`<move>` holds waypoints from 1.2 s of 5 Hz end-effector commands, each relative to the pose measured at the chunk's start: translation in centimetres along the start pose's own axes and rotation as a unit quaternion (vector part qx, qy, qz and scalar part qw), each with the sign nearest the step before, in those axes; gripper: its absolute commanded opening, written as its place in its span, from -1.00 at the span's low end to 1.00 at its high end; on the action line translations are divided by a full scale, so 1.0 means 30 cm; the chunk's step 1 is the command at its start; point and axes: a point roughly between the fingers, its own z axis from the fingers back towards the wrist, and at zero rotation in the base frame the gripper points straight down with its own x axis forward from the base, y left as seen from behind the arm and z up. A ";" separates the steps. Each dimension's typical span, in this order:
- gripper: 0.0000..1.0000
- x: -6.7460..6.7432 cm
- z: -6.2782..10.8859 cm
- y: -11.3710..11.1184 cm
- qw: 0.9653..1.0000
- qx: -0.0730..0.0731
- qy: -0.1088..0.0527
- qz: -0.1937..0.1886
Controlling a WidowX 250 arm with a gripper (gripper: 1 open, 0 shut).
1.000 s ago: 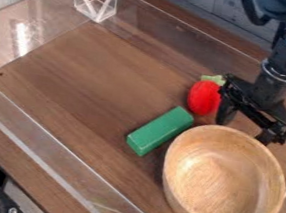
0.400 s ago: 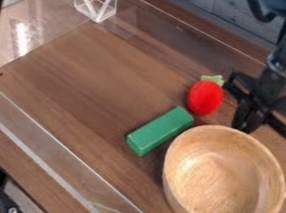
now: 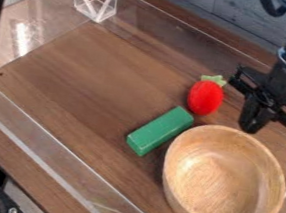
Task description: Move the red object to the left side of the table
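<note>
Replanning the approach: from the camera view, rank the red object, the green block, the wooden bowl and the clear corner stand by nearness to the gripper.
From the gripper:
1. red object, just to its left.
2. wooden bowl, directly below; rim nearly as close, hard to separate.
3. green block, lower left.
4. clear corner stand, far upper left.

no readable text, no labels, no brand marks, no numbers, no signs on any surface in view

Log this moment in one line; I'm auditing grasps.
gripper: right of red object, not holding | green block, bowl: untouched
</note>
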 end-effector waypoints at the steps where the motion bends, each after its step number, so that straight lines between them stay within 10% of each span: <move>1: 1.00 0.008 0.042 0.046 0.999 -0.021 -0.036 -0.004; 5: 1.00 -0.021 0.020 0.257 0.995 -0.059 -0.063 -0.045; 6: -1.00 -0.037 0.009 0.251 0.995 -0.063 -0.068 -0.038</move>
